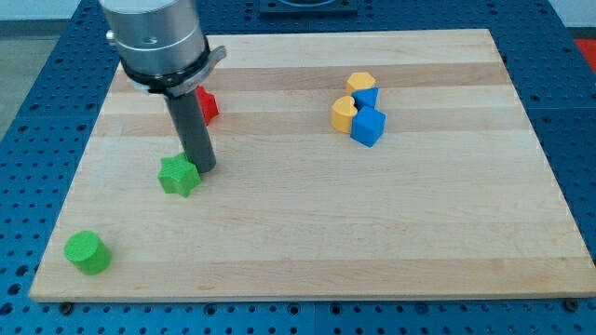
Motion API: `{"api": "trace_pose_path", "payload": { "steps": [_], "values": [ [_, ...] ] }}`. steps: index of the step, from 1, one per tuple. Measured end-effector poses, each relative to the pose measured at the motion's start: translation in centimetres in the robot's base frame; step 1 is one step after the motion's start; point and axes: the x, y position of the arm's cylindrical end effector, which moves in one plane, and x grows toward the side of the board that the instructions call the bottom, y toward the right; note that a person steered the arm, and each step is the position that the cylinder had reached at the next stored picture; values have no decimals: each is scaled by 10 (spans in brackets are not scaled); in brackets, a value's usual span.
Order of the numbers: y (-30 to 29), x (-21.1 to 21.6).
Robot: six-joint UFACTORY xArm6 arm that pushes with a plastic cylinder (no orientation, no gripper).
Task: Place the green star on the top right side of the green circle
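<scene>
Presently, camera view: wooden surface (307, 233) seen obliquely, carrying seven small blocks. Green star (179, 176) lying at about nine o'clock from board centre; green circle (88, 252) well apart from it, at roughly seven o'clock from the star, near the surface's lower-left corner. My tip (204, 167) resting just beside the star's two-o'clock edge, touching or nearly so; contact not resolvable. End effector: a plain rod, hence nothing to spread, press together or pinch. Red block (207, 104), shape partly hidden behind the rod, at twelve o'clock from the star. Cluster at about one o'clock from board centre: yellow hexagon (361, 83), yellow heart (344, 113), blue cube (368, 126) and a second blue block (367, 97), shape unclear.

Step in hand, judged: star already lying toward one o'clock of the circle but too distant. Advisable technique: push from the two-o'clock side toward seven o'clock, line of force through the star's centre to avoid spin; short strokes; halt near the circle without nudging it.
</scene>
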Motion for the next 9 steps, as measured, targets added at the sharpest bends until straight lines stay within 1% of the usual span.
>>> {"api": "trace_pose_path", "payload": {
  "steps": [2, 5, 6, 8, 9],
  "values": [
    [-44, 16],
    [-64, 65],
    [-64, 70],
    [-55, 30],
    [-55, 30]
  ]
}}
